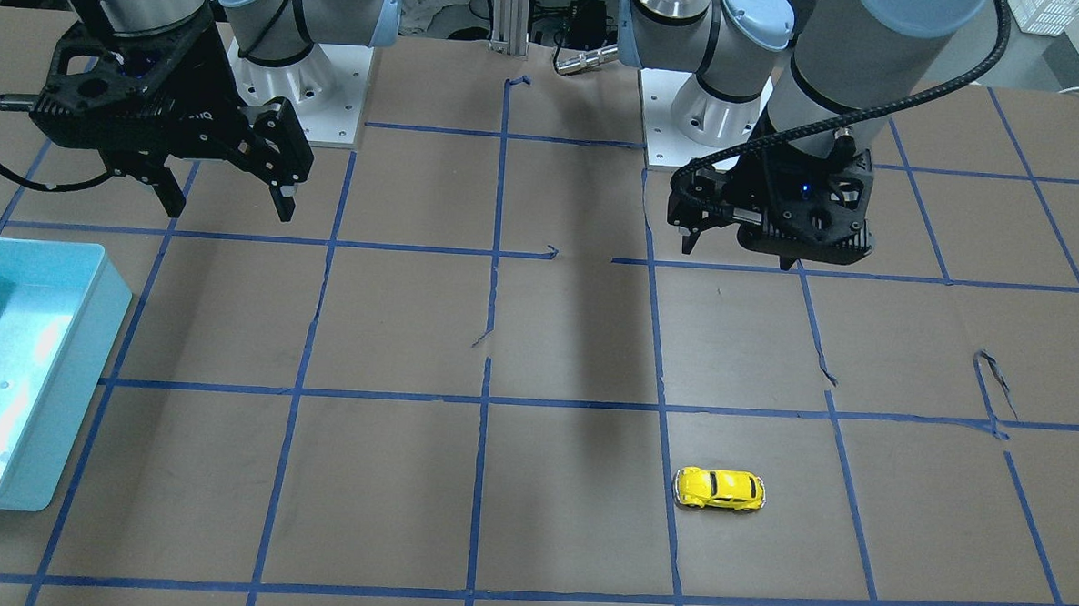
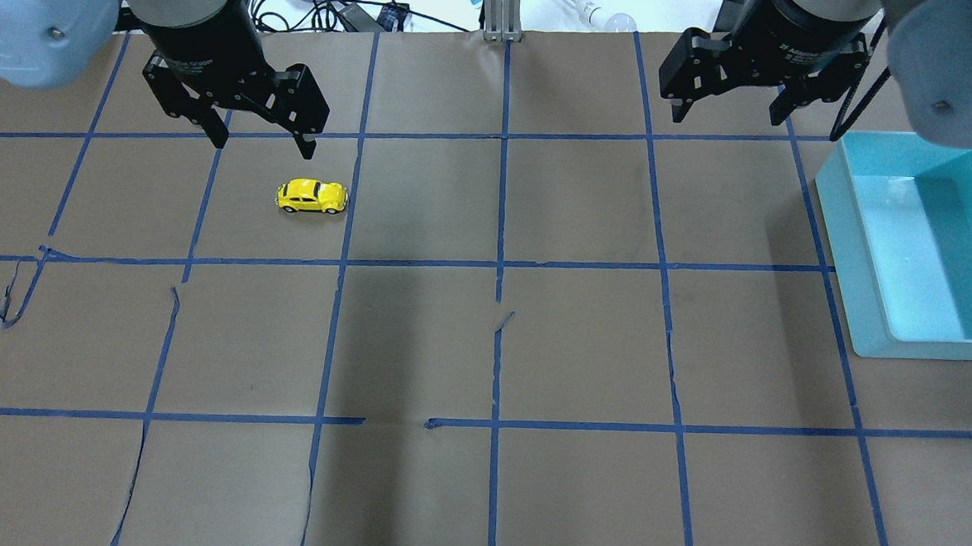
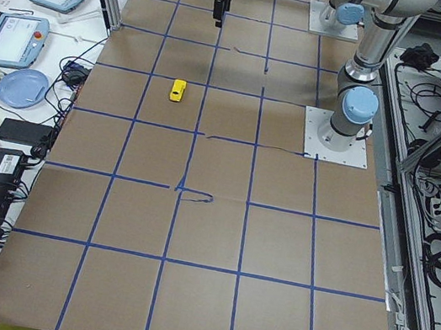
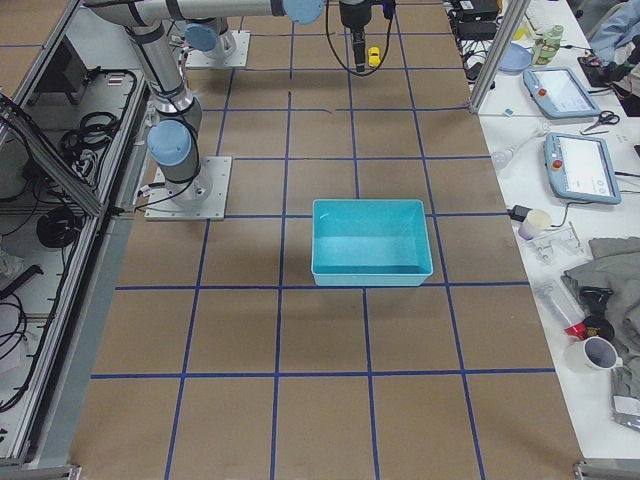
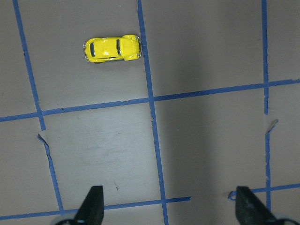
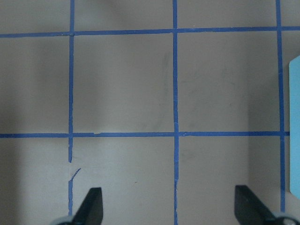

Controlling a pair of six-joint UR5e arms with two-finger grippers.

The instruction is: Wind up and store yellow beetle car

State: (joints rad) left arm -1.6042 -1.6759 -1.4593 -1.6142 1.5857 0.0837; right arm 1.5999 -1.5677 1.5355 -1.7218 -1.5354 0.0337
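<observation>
Teal bin runs off the front view's edge, and both arms' upper parts are cut off overhead. Each wrist cam shows only 2 fingertips. Brown paper w/ a blue tape grid covers the table. A side bench holds tablets.

Left gripper hangs above the table, jaws spread, empty. Right gripper hangs likewise near the bin. Yellow beetle car sits on its wheels on the paper, untouched, apart from the left gripper & far from the bin.
</observation>
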